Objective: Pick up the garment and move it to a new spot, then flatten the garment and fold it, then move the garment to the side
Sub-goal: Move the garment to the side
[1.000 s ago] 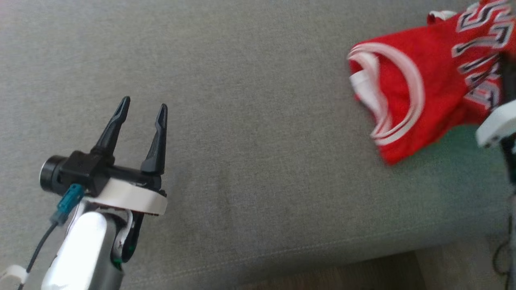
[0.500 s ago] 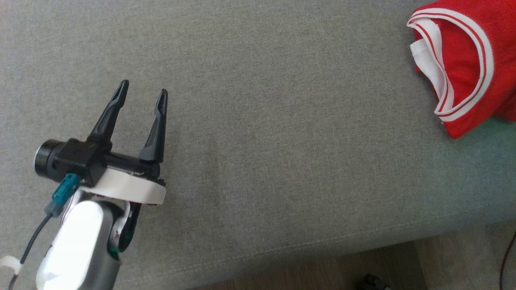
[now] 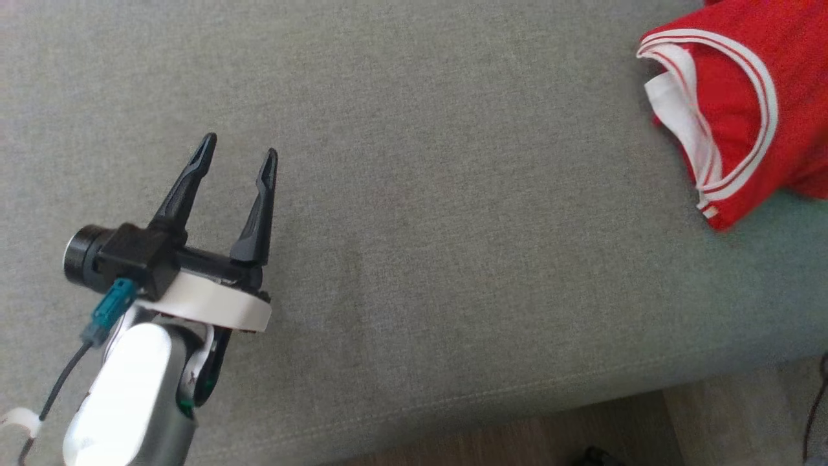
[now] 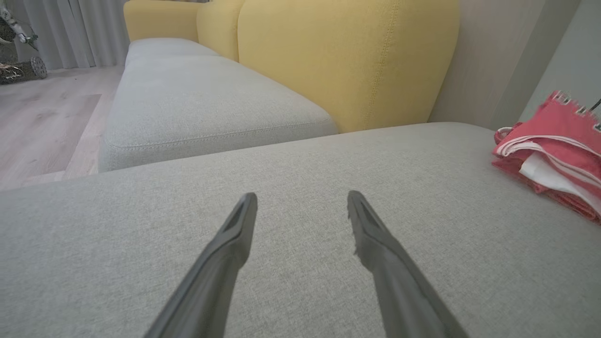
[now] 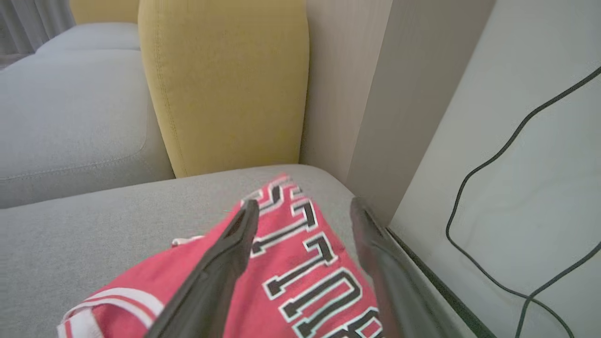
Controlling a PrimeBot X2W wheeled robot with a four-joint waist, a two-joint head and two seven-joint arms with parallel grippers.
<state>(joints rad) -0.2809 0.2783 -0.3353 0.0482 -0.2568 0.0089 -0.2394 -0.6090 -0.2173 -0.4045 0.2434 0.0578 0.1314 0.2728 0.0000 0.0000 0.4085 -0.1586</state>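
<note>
The left gripper (image 3: 239, 147) hovers over the grey woven sofa cushion (image 3: 453, 194) with its two long dark fingers spread apart and nothing between them. In its own wrist view the left gripper (image 4: 301, 196) points across bare grey fabric (image 4: 305, 155) toward a yellow upholstered backrest (image 4: 347, 61) straight ahead of the fingertips. Off to that gripper's left a pale wooden floor (image 4: 42, 112) runs beside a second grey seat.

The red sleeveless jersey with white-striped trim (image 3: 795, 97) lies on the same cushion, well apart from the left gripper and far out past its right finger. It is bunched in folded layers, its white-edged opening turned toward that gripper. From the left wrist the jersey (image 4: 558, 136) sits at the far right, near the cushion's end.

The right gripper (image 5: 305, 203) is directly over the jersey (image 5: 305, 249) with its fingers wide apart. The black-and-white block lettering shows in the gap between them and a white-trimmed edge lies out past the left finger. Whether the fingers touch the cloth I cannot tell; they clamp nothing. Ahead of these fingertips stands the yellow backrest (image 5: 225, 84), and to their right a thin black cable (image 5: 469, 202) hangs on a pale wall.
</note>
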